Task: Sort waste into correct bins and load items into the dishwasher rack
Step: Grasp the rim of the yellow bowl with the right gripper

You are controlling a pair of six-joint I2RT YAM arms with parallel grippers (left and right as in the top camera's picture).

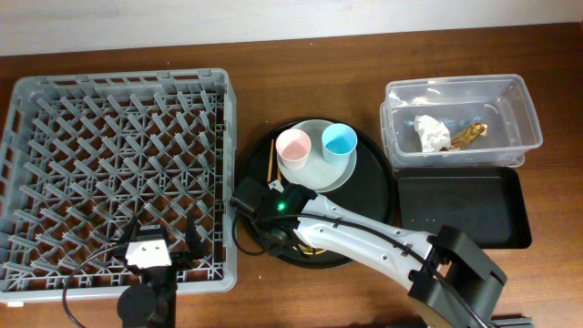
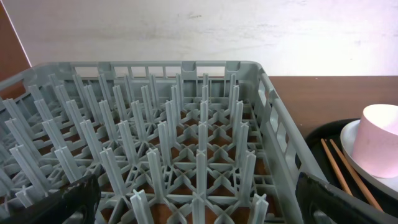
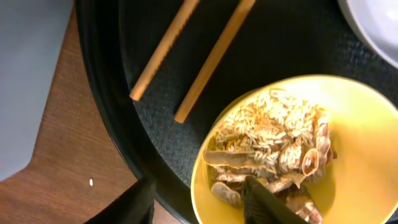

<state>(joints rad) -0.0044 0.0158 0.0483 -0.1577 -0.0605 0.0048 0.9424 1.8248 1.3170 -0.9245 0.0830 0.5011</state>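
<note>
The yellow bowl [image 3: 367,118] holds beige-brown food scraps [image 3: 273,140] and stands on the round black tray [image 1: 373,182]. My right gripper [image 3: 199,202] is open astride the bowl's left rim. One finger [image 3: 267,202] is down among the scraps, and the other hangs outside over the tray's edge. Two chopsticks [image 3: 186,56] lie beside the bowl. The pink cup [image 1: 293,148] and blue cup [image 1: 339,141] stand on the plate [image 1: 319,173]. My left gripper [image 2: 199,211] hangs open over the grey rack [image 1: 118,155], near its front edge. From overhead my arm hides most of the bowl.
A clear tub [image 1: 510,109] at the back right holds a crumpled tissue [image 1: 433,133] and a gold wrapper [image 1: 471,135]. In front of it lies a shallow black tray [image 1: 460,208]. The round tray's left rim nearly touches the rack's right wall.
</note>
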